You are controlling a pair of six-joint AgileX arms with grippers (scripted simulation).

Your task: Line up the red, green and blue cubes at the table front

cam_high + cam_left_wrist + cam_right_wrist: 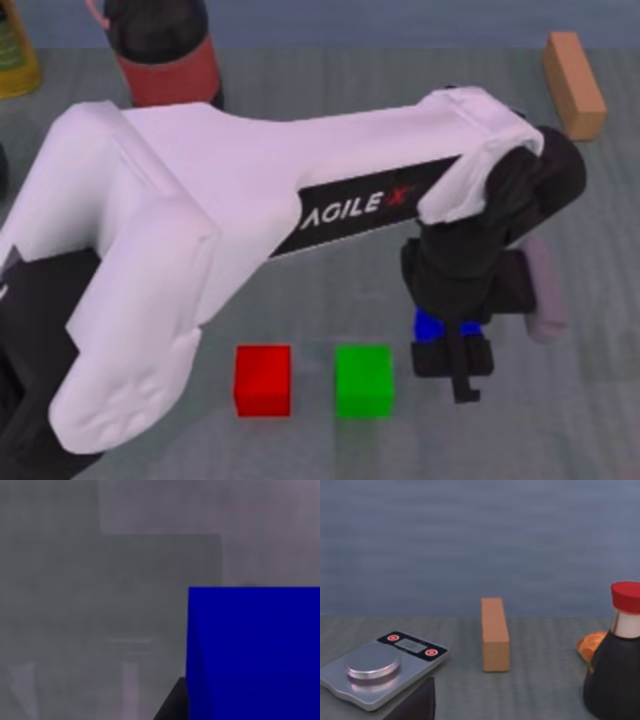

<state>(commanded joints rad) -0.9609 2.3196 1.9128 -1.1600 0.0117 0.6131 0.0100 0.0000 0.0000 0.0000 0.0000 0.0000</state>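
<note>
Blue cube (432,326): near the counter (560,420) front edge, right of centre, mostly hidden beneath the left claw (455,350), whose fingers close on its sides. Green cube (363,379): just left of it. Red cube (263,379): left again, same row. Tan block (574,84): far right corner. Right claw: unseen.

**Blue cube close against the wrist camera**

The lower right of the left wrist view is filled by the blue cube (254,652), whose flat deep-blue faces are seen very near, with a faint vertical edge between two of them. A dark sliver, possibly part of a finger, is seen at the cube's base. Behind it, the grey table (90,605) is shown, crossed by paler and darker rectangular patches of shade.
</note>
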